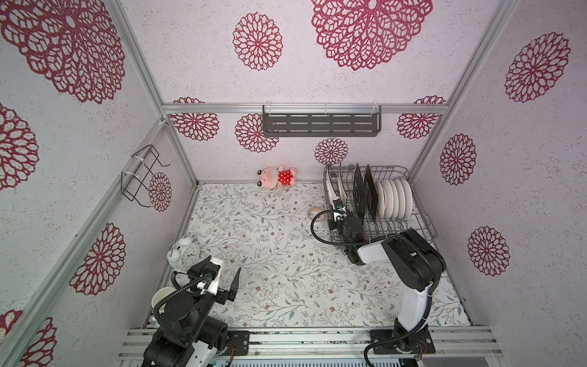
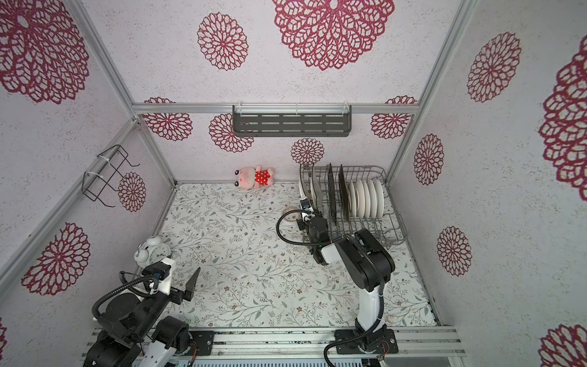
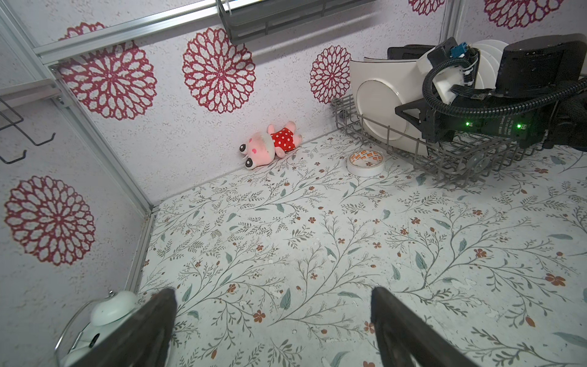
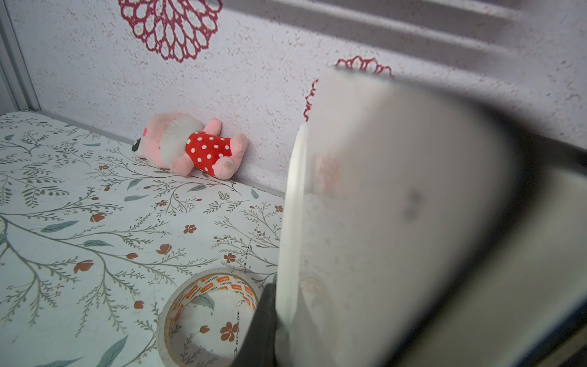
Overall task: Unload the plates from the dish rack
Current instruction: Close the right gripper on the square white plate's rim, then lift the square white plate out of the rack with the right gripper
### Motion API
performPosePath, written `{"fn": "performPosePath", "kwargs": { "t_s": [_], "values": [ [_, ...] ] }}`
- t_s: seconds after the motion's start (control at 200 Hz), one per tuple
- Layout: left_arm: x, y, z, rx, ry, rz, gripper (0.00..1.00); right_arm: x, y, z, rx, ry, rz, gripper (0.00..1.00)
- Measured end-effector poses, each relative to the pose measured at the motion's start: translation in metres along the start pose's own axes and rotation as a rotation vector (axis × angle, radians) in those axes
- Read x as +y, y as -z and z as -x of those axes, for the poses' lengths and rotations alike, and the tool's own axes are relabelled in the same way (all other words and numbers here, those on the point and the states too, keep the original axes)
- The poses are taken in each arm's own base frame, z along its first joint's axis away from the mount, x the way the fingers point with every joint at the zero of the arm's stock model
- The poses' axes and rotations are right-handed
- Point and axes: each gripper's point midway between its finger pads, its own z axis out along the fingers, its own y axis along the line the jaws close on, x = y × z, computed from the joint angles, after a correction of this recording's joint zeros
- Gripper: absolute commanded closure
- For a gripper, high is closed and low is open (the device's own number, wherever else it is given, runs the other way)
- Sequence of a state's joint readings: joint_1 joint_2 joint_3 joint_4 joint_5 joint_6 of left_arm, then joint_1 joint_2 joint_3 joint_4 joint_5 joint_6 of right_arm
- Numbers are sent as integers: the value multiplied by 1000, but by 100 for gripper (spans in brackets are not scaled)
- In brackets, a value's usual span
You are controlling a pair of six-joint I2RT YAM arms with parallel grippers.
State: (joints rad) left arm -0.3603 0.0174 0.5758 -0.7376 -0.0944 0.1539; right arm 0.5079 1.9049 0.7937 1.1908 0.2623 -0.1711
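Floral tabletop (image 1: 279, 260): centre open. Dish rack (image 1: 394, 171): right of centre in both top views. Cream square plate (image 3: 378, 105): standing at rack's left edge, right gripper (image 3: 413, 116) clamped on its rim. Left gripper (image 3: 273, 333): lower left, jaws wide, empty. Tape roll (image 1: 316, 212): just beside rack's left edge.

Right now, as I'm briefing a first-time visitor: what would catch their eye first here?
Probably the grey wire dish rack in the far right corner, packed with upright plates, where the right gripper is shut on the leftmost white square plate. Next, the pink plush toy in a red polka-dot dress lying against the back wall.
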Motion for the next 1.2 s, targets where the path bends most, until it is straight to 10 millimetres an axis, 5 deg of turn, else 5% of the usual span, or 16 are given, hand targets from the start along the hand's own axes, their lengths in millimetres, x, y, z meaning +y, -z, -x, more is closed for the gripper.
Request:
{"fn": "performPosePath", "kwargs": {
  "t_s": [1.201],
  "values": [
    [-2, 0, 0, -1, -9, -11, 3, -18, 17, 30, -13, -131, 55, 95]
  ]
}}
